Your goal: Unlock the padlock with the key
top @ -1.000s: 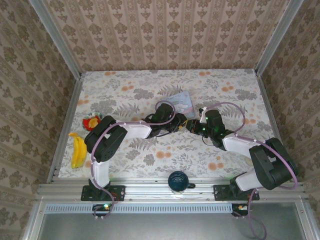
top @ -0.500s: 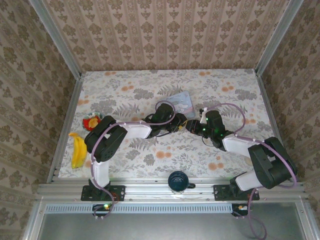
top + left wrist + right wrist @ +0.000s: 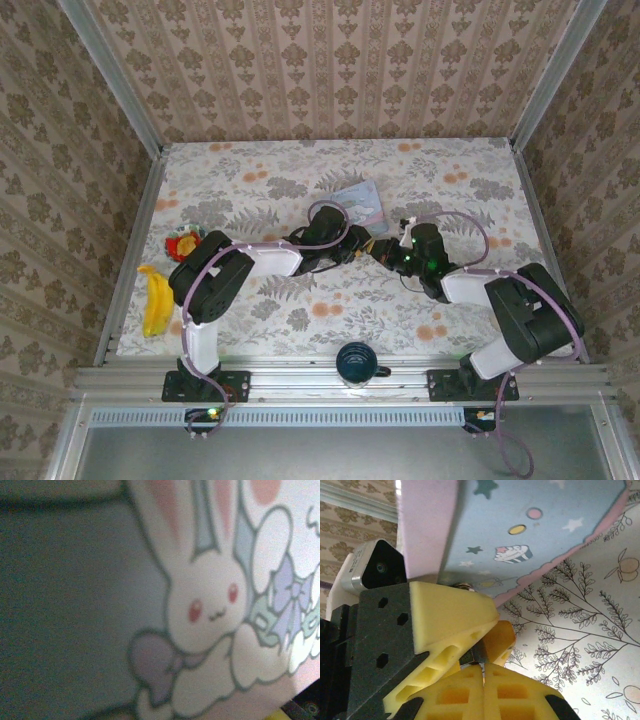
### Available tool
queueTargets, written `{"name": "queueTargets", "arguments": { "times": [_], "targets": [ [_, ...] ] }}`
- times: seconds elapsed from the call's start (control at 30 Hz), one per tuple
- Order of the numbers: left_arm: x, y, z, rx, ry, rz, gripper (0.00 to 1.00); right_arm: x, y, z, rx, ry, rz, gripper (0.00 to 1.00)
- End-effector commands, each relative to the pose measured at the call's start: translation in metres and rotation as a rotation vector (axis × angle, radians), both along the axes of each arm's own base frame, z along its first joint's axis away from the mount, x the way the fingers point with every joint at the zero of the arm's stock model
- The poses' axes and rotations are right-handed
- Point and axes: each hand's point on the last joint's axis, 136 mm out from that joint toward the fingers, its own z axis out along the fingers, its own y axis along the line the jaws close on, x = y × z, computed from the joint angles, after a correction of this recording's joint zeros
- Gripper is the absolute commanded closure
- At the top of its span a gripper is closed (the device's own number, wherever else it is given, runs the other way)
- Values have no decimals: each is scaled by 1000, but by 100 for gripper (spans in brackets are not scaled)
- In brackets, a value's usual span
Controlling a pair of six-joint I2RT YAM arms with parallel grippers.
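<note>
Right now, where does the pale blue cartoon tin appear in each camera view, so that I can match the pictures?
Top external: the pale blue tin lies a little behind the table's centre.
Left wrist: its rabbit print, very close and blurred, takes the centre and right.
Right wrist: its blue face with stars and a cupcake spans the top.
Shared landmark: the floral table cover, also at the right in the right wrist view.

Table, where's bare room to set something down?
Free: the far-left corner behind the red-and-yellow item; the far-right part of the table beyond the tin; the near strip between the two arms, behind the mug. Crowded: mid-table, where the left gripper and right gripper meet by the tin, and the left edge with the banana.
</note>
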Motion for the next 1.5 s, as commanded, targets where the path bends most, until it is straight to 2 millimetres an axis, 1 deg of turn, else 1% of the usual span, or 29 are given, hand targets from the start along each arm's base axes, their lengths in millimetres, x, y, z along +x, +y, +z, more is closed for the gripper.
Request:
{"name": "queueTargets", "arguments": {
  "times": [0.0,0.2,0.47,0.53,0.63,0.8,0.9,0.93,1.1,1.2,1.27,1.3,1.33,1.4,1.47],
  "targets": [
    [-45,-6,-41,27,255,-76,100,-9,0,-26,74,149,-57,100],
    [-46,-8,-39,21,247,-85,100,-4,-1,-29,242,222,-137,100],
    [-45,-14,-37,1,238,-97,99,7,8,-28,505,265,-184,100],
    [-45,-16,-35,-6,236,-102,98,8,13,-34,532,305,-182,100],
    [-45,-19,-34,-14,233,-109,95,10,22,-31,530,293,-161,100],
    [-45,-21,-32,-25,224,-113,83,15,20,-27,533,274,-186,100],
    [-44,-21,-30,-33,216,-112,71,16,18,-31,531,281,-203,100],
    [-44,-20,-30,-34,215,-110,68,16,18,-32,533,285,-208,100],
    [-43,-14,-29,-38,208,-93,60,17,16,-32,536,288,-220,100],
    [-41,-10,-29,-40,203,-79,52,17,15,-29,543,281,-226,100],
    [-40,-7,-28,-44,191,-72,46,18,13,-27,548,278,-237,100],
    [-39,-6,-26,-49,184,-70,45,18,12,-27,548,275,-243,100],
    [-38,-4,-25,-54,181,-63,39,18,11,-27,546,273,-249,100],
    [-36,-1,-23,-57,171,-53,30,19,9,-28,546,273,-260,100],
    [-34,4,-21,-57,160,-42,17,19,8,-31,542,277,-269,100]
  ]
}}
